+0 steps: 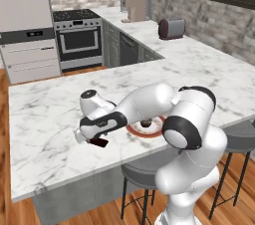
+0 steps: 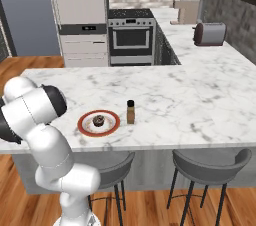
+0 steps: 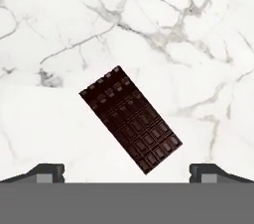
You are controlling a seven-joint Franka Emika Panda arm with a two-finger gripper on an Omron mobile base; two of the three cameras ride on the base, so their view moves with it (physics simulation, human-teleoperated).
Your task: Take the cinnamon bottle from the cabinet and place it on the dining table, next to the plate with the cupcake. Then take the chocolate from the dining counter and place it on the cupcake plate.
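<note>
The bottle (image 2: 131, 112) already stands upright on the worktop (image 2: 190, 100), just beside the plate (image 2: 85, 126) at its 3 o'clock in the right base view, so the step in hand looks like fetching the chocolate (image 3: 130, 118).

In the hand view the chocolate lies flat on the marble, its long axis running from 10 o'clock to 4 o'clock, below the centre of the picture. The jaws (image 3: 127, 172) stand as wide as they go and hold nothing; the two tips sit at 8 and 4 o'clock, with the bar's lower end between them. In the left base view the jaws (image 1: 94, 141) hang low over the worktop (image 1: 45, 119), with the chocolate (image 1: 100, 143) just beneath, at 9 o'clock from the plate (image 1: 158, 130) and near it. The cupcake (image 1: 146, 124) sits on the plate.

To do this well, I would turn the wrist until the tips face the bar's long edges, so they close across its narrow width rather than corner to corner. Centre over the bar's middle, then come straight down until the tips flank it near the marble. A flat bar gives little height to pinch, so a shallow descent risks the tips sliding over the top. Close gently, lift clear, and carry it toward the plate, setting it beside the cupcake.
</note>
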